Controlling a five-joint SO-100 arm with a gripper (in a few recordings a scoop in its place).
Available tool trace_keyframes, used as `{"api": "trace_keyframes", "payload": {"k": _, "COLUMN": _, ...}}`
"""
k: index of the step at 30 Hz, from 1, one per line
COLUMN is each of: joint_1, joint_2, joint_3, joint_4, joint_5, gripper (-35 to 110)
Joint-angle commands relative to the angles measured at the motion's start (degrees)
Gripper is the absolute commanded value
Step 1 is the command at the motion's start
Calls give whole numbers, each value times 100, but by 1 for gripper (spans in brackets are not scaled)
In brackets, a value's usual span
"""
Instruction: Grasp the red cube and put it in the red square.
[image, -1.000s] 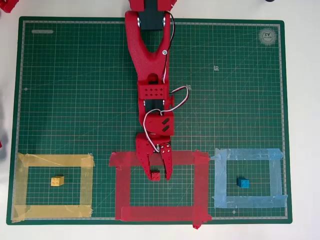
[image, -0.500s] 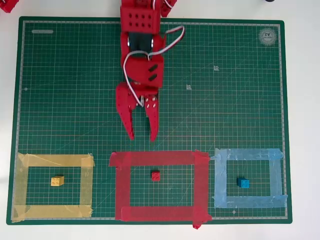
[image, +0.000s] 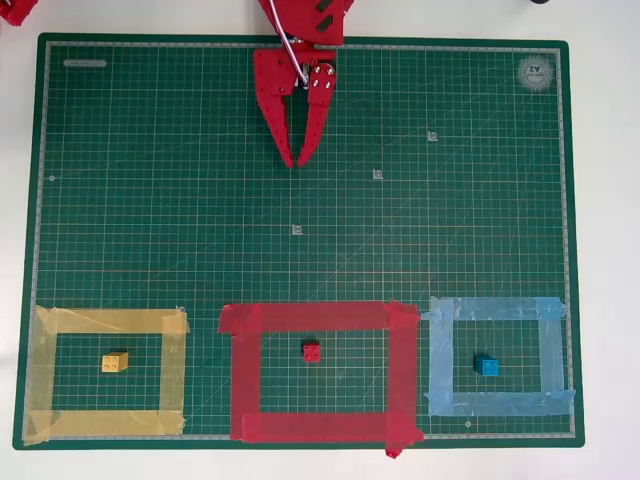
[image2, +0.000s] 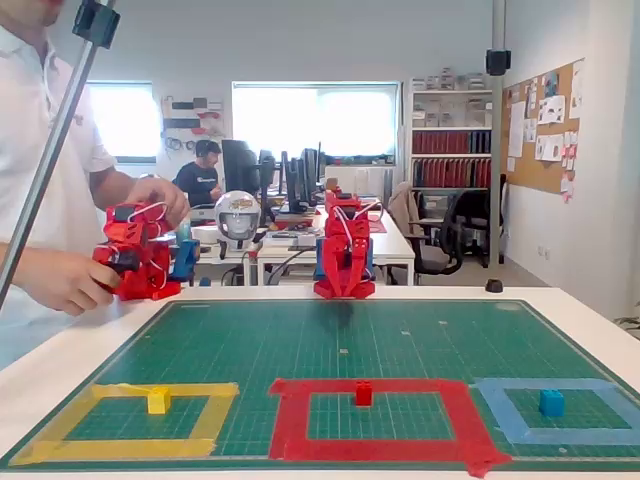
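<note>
One red cube (image: 312, 351) lies far from tool (image: 297, 160).

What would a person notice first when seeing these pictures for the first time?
Three tape outlines line the near edge of the green mat, each with a cube of its own colour inside: the yellow cube, the red cube in the red square, and the blue cube. The red tool sits at the far edge, fingertips nearly together, holding nothing.

red cube (image2: 363, 393) inside red square (image2: 290, 417), on green mat (image2: 330, 340)
</note>
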Motion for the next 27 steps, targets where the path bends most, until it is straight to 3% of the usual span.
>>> {"api": "trace_keyframes", "payload": {"k": 1, "joint_1": 53, "joint_2": 1134, "joint_3": 35, "joint_4": 2646, "joint_5": 35, "gripper": 1}}
{"api": "trace_keyframes", "payload": {"k": 4, "joint_1": 79, "joint_2": 1600, "joint_3": 35, "joint_4": 3858, "joint_5": 18, "gripper": 1}}
{"api": "trace_keyframes", "payload": {"k": 7, "joint_1": 158, "joint_2": 1608, "joint_3": 35, "joint_4": 4271, "joint_5": 9, "gripper": 1}}
{"api": "trace_keyframes", "payload": {"k": 27, "joint_1": 246, "joint_2": 1608, "joint_3": 35, "joint_4": 4307, "joint_5": 62, "gripper": 2}}
